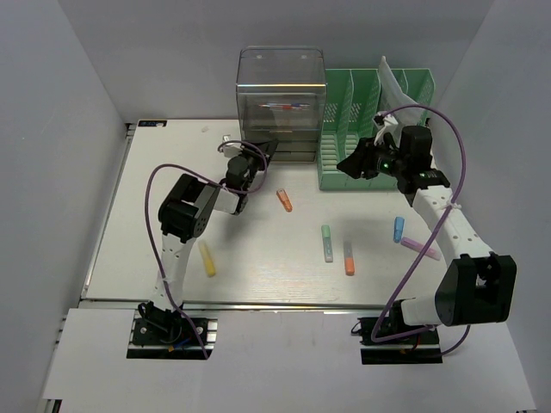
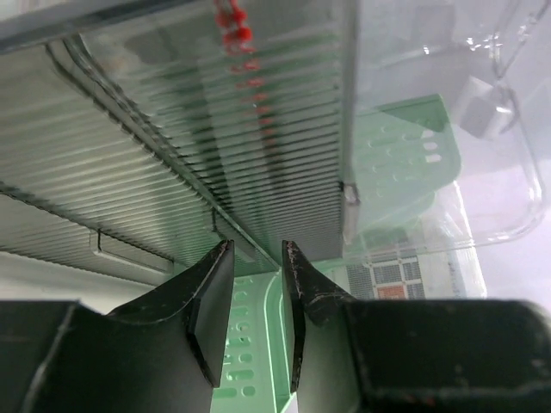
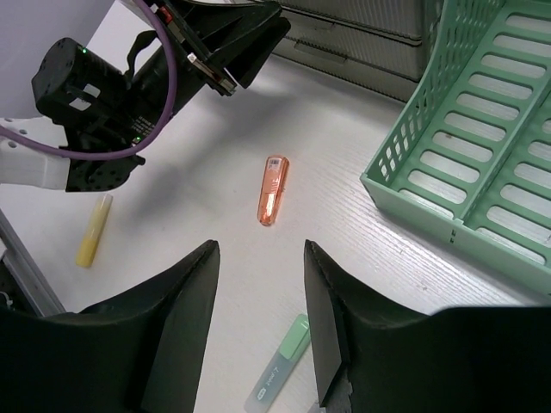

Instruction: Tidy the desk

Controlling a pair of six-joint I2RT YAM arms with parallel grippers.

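Left gripper (image 2: 258, 249) is held narrowly parted, nothing pinched, at drawer unit (image 1: 281, 103) front; drawer lip should be centred before closing. Right gripper (image 3: 260, 254) is held spread, empty, over desk (image 1: 258, 275), orange highlighter (image 3: 272, 189) below.

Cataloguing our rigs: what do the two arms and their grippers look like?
The left arm and right arm have white links joined by bulky black joint housings. A purple cable loops along each. The left gripper and right gripper have matte black, wedge-shaped fingers. A small green light glows on the right wrist.
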